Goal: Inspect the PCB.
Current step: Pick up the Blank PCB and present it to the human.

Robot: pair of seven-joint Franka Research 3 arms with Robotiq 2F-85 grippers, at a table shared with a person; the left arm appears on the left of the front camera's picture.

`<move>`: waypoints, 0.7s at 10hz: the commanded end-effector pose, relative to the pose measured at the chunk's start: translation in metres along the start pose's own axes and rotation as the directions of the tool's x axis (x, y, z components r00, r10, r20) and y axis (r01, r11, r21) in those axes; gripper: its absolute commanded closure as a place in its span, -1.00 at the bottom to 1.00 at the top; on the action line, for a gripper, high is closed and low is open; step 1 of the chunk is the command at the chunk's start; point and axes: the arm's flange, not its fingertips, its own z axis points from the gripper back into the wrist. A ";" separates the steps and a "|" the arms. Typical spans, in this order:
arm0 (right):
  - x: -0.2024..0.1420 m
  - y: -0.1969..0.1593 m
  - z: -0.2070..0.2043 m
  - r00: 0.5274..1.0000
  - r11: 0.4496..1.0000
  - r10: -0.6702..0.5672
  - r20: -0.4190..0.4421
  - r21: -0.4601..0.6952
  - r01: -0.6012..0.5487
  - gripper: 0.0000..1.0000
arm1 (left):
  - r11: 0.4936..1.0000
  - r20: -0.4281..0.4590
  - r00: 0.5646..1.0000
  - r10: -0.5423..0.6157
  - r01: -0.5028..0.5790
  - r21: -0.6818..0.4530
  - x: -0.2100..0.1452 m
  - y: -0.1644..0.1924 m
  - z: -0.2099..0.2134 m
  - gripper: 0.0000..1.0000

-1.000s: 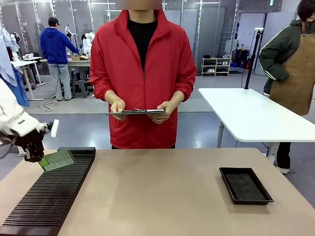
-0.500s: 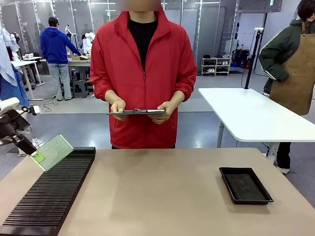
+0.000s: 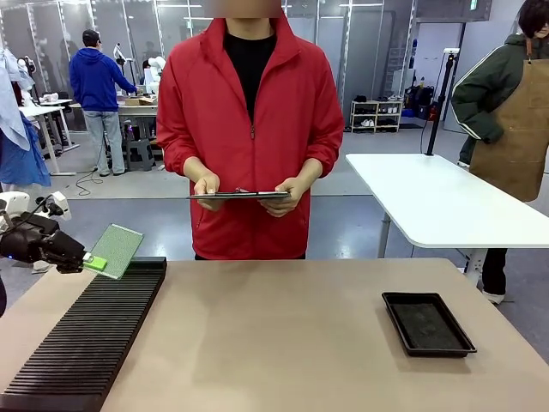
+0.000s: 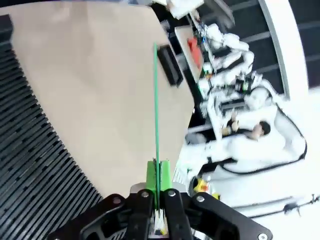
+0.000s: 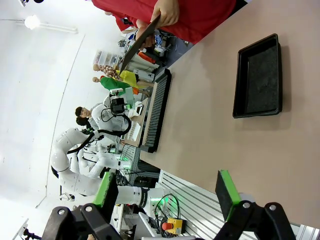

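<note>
My left gripper (image 3: 86,259) is shut on the near corner of the PCB (image 3: 116,249), a thin pale green board. It holds the board tilted in the air just above the far left end of the black slotted rack (image 3: 86,335). In the left wrist view the PCB (image 4: 155,100) stands edge-on as a thin green line rising from the left gripper (image 4: 159,172), whose pads are pressed against it. My right gripper (image 5: 165,194) is open, high above the table with nothing between its green pads (image 5: 106,191).
A person in a red jacket stands at the far side and holds a clipboard (image 3: 238,196) level in both hands. A shallow black tray (image 3: 427,323) lies at the right of the table (image 3: 274,343). The rack runs along the left edge.
The left arm has lifted the PCB off the rack and swung it. The gripper now points sideways to the right, and the board sits higher and a little farther right.
</note>
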 end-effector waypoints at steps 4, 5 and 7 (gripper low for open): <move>0.000 0.000 0.002 1.000 1.000 0.017 0.003 0.011 -0.017 -1.00 | 0.997 -0.068 0.995 -0.078 0.078 0.008 0.001 -0.004 0.002 1.00; 0.000 0.000 0.002 1.000 1.000 0.017 0.003 0.011 -0.017 -1.00 | 0.999 -0.038 0.999 -0.036 0.036 0.013 0.001 -0.001 -0.001 0.94; 0.000 0.000 0.002 1.000 1.000 0.017 0.003 0.011 -0.017 -1.00 | 0.960 -0.014 0.981 0.192 -0.190 -0.207 0.036 -0.004 -0.011 0.94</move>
